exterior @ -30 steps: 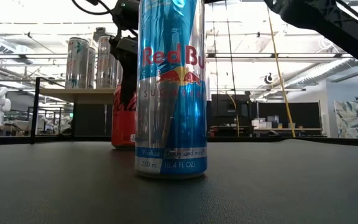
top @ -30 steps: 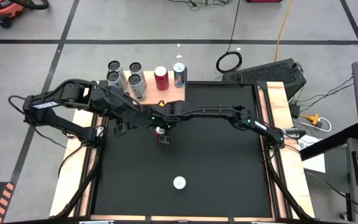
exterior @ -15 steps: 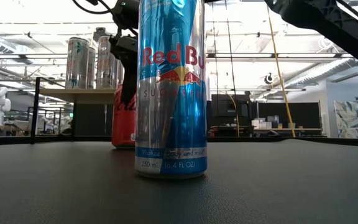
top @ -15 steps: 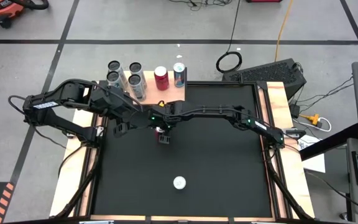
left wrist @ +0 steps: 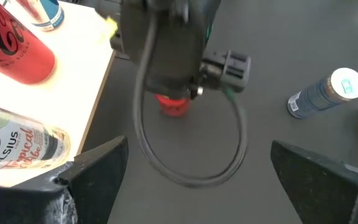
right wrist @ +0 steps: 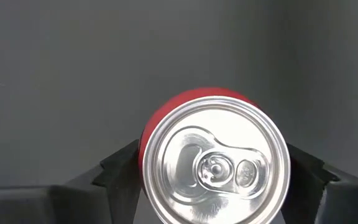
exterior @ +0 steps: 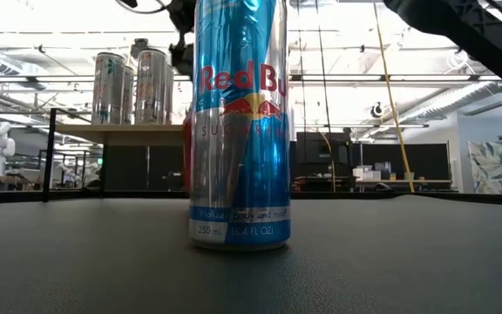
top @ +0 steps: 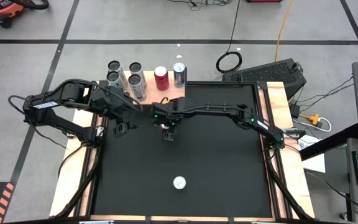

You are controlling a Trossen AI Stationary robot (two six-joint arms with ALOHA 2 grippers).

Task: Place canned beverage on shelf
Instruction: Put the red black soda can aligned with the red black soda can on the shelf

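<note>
A red can [right wrist: 213,165] hangs a little above the black mat, with my right gripper [top: 167,129] shut on it from above. In the low view only a red sliver of this can [exterior: 186,148] shows behind a blue Red Bull can [exterior: 238,122], which stands upright on the mat near the front [top: 179,182]. The wooden shelf [top: 151,94] at the far left carries several upright cans, among them a red one [top: 161,78]. My left gripper [left wrist: 191,186] waits open beside the shelf, facing the right arm's wrist and touching nothing. My right gripper pinches the red can's side wall just below its top rim [right wrist: 146,163] between its two fingers [right wrist: 114,171]. The fingers come from above, pointing steeply down. The can hangs upright, its base clear of the mat.
The silver cans [exterior: 133,87] stand at the shelf's left end, a red and a blue can [top: 179,74] farther right. A bare stretch of shelf top [left wrist: 73,81] shows next to the Coca-Cola can [left wrist: 14,46]. Black mat [top: 229,162] stretches to the right.
My right gripper has closed on the red can and lifted it off the mat, drifting slightly toward the table's right edge. The can stays upright and, in the low view, now sits mostly behind the blue can.
</note>
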